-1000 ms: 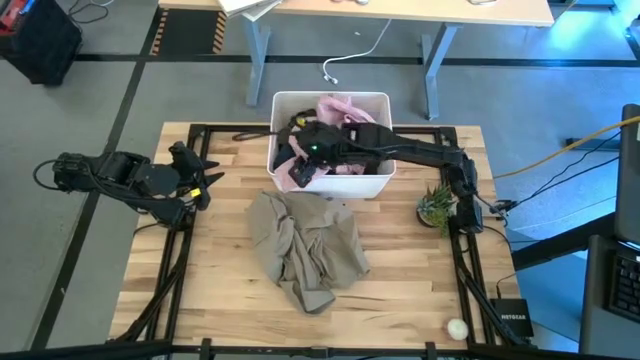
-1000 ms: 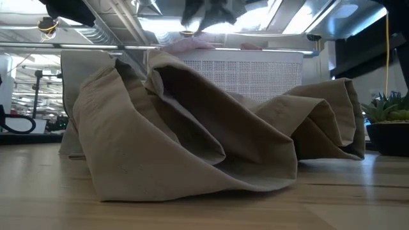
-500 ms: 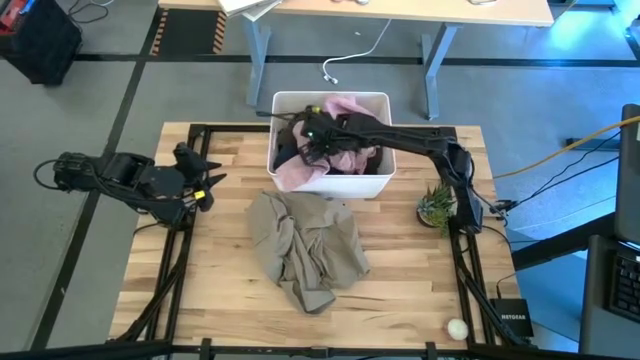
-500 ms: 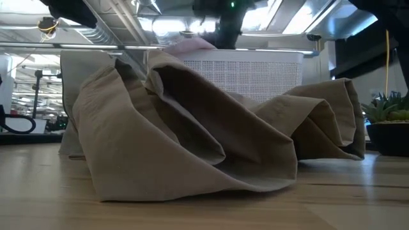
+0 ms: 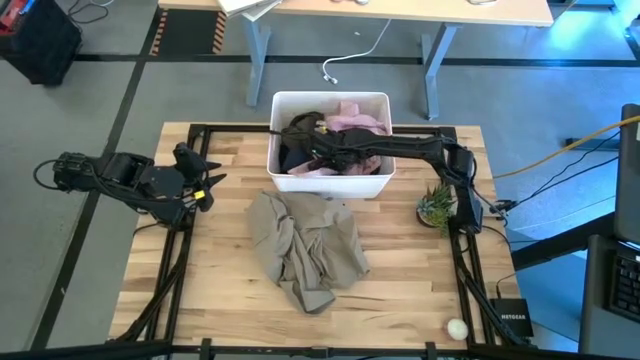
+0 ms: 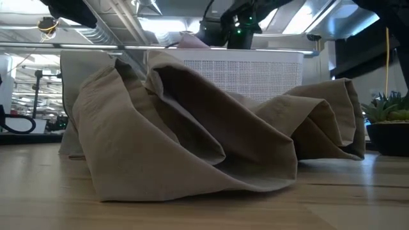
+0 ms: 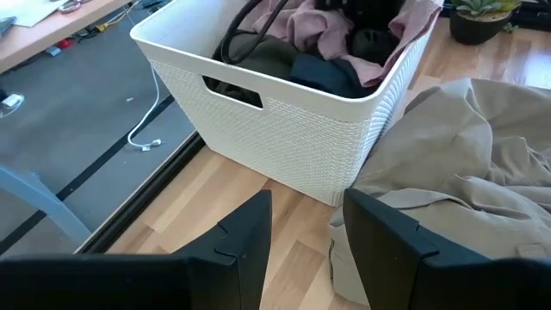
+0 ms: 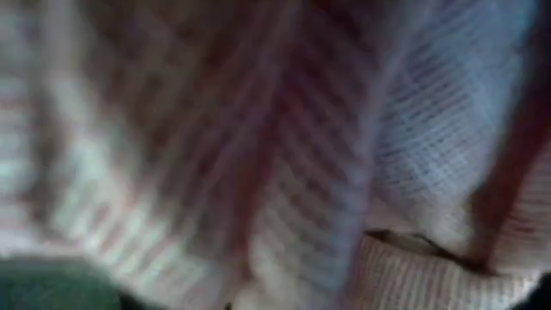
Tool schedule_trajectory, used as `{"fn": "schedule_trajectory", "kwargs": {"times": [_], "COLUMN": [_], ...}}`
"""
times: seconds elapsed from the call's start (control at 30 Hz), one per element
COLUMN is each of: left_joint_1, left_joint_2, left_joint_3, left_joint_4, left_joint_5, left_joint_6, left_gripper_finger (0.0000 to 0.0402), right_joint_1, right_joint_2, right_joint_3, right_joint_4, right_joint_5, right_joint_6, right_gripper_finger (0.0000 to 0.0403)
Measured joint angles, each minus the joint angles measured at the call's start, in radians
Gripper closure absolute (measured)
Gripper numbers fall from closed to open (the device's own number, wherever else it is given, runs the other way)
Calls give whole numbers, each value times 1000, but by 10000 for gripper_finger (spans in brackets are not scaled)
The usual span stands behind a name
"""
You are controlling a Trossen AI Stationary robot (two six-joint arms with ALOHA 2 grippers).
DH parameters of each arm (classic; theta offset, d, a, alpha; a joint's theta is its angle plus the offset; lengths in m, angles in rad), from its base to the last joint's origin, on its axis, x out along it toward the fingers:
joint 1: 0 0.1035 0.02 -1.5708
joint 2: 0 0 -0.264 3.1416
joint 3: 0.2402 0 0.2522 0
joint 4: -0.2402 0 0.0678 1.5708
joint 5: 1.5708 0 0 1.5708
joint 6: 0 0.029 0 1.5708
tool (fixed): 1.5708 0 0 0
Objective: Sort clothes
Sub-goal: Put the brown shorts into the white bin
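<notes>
A white bin (image 5: pixel 330 186) stands at the table's far middle, holding a pale pink garment (image 5: pixel 358 118) and dark garments (image 5: pixel 293 152). My right gripper (image 5: pixel 318 150) reaches down into the bin among these clothes. Its wrist view is filled by pink ribbed knit (image 8: pixel 258 172), so the gripper end is hidden. A khaki garment (image 5: pixel 305 248) lies crumpled on the table just in front of the bin, one edge against the bin's near wall (image 7: pixel 344 172). My left gripper (image 7: pixel 306 250) waits open at the table's left edge (image 5: pixel 205 180), facing the bin.
A small potted plant (image 5: pixel 436 207) stands right of the bin beside the right arm's base. A white ball (image 5: pixel 457 327) and a black box (image 5: pixel 512 320) lie at the near right corner. Black frame rails (image 5: pixel 170 260) run along both table sides.
My right gripper has come down from above the bin into it and tipped to point more steeply downward. The pink cloth that showed over the bin's near wall now lies mostly inside the bin. The khaki garment has not moved.
</notes>
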Motion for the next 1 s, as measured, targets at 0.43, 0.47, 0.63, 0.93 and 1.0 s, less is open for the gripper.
{"fn": "schedule_trajectory", "kwargs": {"times": [0.43,0.47,0.63,0.93,1.0], "left_joint_1": [0,0,0,0,0], "left_joint_2": [0,0,0,0,0], "left_joint_3": [0,0,0,0,0], "left_joint_4": [-1,-1,-3,-4,-4], "left_joint_5": [0,0,0,0,0], "left_joint_6": [0,0,0,-1,0], "left_gripper_finger": [260,260,260,260,260], "right_joint_1": [38,46,109,364,434], "right_joint_2": [-48,-47,-50,-50,-50], "right_joint_3": [317,351,498,576,554], "right_joint_4": [-182,-196,-203,-222,-222], "right_joint_5": [85,94,145,139,155], "right_joint_6": [-87,-91,-155,-212,-204], "right_gripper_finger": [178,178,178,178,178]}}
